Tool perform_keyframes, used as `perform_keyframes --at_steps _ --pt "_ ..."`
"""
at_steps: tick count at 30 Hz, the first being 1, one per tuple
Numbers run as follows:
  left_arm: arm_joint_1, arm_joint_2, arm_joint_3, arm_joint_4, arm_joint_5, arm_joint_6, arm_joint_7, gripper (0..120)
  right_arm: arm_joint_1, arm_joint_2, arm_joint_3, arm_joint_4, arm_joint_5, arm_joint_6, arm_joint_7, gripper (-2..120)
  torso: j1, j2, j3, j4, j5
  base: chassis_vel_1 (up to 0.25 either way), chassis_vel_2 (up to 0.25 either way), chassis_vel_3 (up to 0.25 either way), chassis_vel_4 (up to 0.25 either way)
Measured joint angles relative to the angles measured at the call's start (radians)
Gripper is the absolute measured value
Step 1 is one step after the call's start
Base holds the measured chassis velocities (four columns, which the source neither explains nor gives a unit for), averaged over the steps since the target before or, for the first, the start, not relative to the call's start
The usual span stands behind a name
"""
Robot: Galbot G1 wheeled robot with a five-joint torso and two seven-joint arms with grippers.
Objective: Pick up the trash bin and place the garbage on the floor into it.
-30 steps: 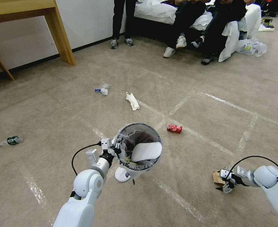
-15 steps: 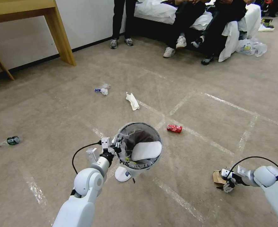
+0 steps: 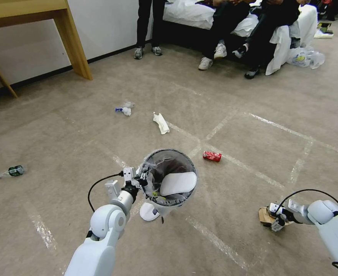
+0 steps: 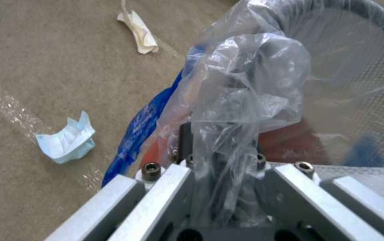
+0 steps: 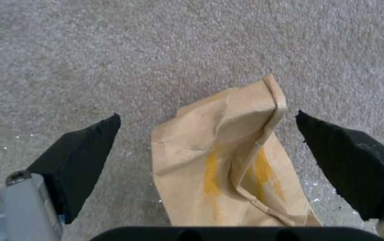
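The left claw (image 3: 141, 178) grips the bin (image 3: 171, 180) by its near-left rim, pinching the plastic liner (image 4: 245, 87) along with it, and holds the bin off the floor (image 3: 80, 138). A white slipper (image 3: 177, 184) already lies inside. Low on the right, the right claw (image 3: 276, 222) is spread wide, its pads (image 5: 84, 157) on either side of the brown bag (image 5: 232, 160), which lies crumpled on the carpet.

The bag is crumpled, with raised folds, and the pads could close on carpet, or crease and slide off the paper, if the claw sits too high. The bin hangs from a rim grip through slippery film, so it may tilt or slip.

The right wrist view shows the bag centred between the pads with gaps on both sides, which the head view cannot resolve. The head view shows a can (image 3: 212, 156), tissue (image 3: 161, 123), wrapper (image 3: 124, 110) and bottle (image 3: 11, 171) not yet gathered.
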State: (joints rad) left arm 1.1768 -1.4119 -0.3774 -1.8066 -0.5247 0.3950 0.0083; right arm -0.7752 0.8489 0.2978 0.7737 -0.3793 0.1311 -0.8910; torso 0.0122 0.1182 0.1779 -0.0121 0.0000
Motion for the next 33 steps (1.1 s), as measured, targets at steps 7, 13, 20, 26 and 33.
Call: perform_keyframes --at_steps 7,13,20,26,33 --pt "-0.001 -0.006 0.001 0.007 0.003 -0.002 0.000 1 0.033 0.012 -0.003 -0.044 -0.018 0.010 0.002 100 0.000 0.000 0.000 -0.0001 0.0000 0.000 0.000 0.000 0.000" --pt "-0.009 -0.004 0.001 0.009 0.000 -0.002 0.001 1 0.048 0.019 -0.007 -0.059 -0.028 0.014 0.002 100 0.000 0.000 0.000 -0.0001 0.0000 0.000 0.000 0.000 0.000" --pt "-0.009 -0.002 0.001 0.011 -0.001 -0.002 0.001 1 0.061 0.026 -0.009 -0.081 -0.042 0.016 0.003 100 0.000 0.000 0.000 0.0000 0.0000 0.000 0.000 0.000 0.000" --pt "-0.010 -0.005 0.000 0.012 -0.001 -0.002 0.001 1 0.068 0.030 -0.008 -0.102 -0.049 0.017 0.005 91 0.000 0.000 0.000 -0.0001 0.0000 0.000 0.000 0.000 0.000" --pt "-0.008 -0.006 0.000 0.012 0.000 -0.002 0.000 1 0.076 0.038 0.002 -0.126 -0.066 0.020 0.009 66 0.000 0.000 0.000 0.0000 0.0001 0.000 0.000 0.000 0.000"
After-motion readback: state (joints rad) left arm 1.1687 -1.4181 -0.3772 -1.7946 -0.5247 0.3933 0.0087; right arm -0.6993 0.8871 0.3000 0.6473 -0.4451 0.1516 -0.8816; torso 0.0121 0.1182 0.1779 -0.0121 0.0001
